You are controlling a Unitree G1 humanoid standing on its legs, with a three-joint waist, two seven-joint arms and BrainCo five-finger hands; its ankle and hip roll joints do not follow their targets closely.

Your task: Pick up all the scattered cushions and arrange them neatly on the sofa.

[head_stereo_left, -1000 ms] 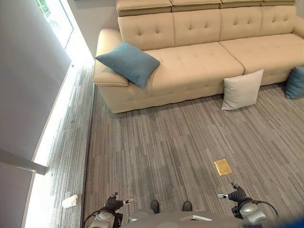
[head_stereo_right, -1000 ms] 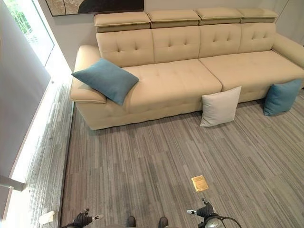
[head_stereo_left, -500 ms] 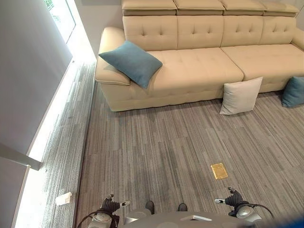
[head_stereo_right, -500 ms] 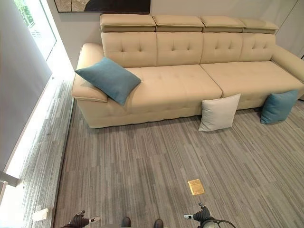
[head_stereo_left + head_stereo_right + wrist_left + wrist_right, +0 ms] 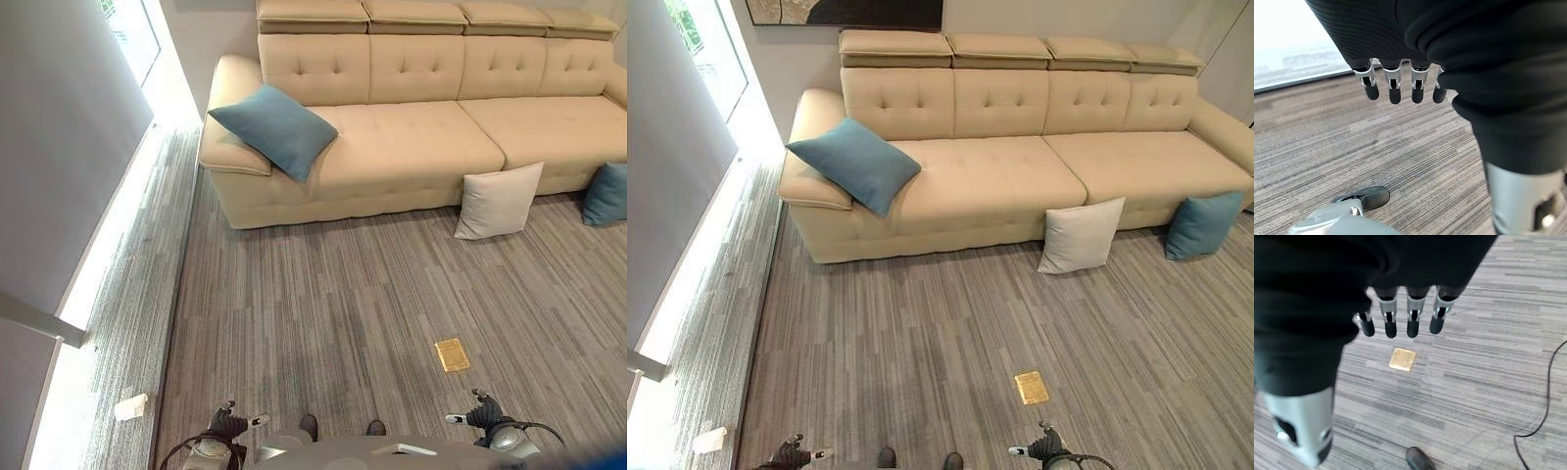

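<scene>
A brass floor plate (image 5: 1031, 387) sits in the grey striped carpet (image 5: 921, 333). A framed picture (image 5: 843, 11) hangs on the wall, beside a bright window (image 5: 705, 39).

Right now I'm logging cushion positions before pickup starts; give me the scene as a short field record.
cushions on sofa: one teal cushion, leaning at the left armrest of the beige sofa
cushions on floor: white cushion and a second teal cushion, both propped against the sofa front
floor: grey striped carpet with a brass floor plate
left hand: open, holding nothing, low by the robot
right hand: open, holding nothing, short of the brass plate
</scene>
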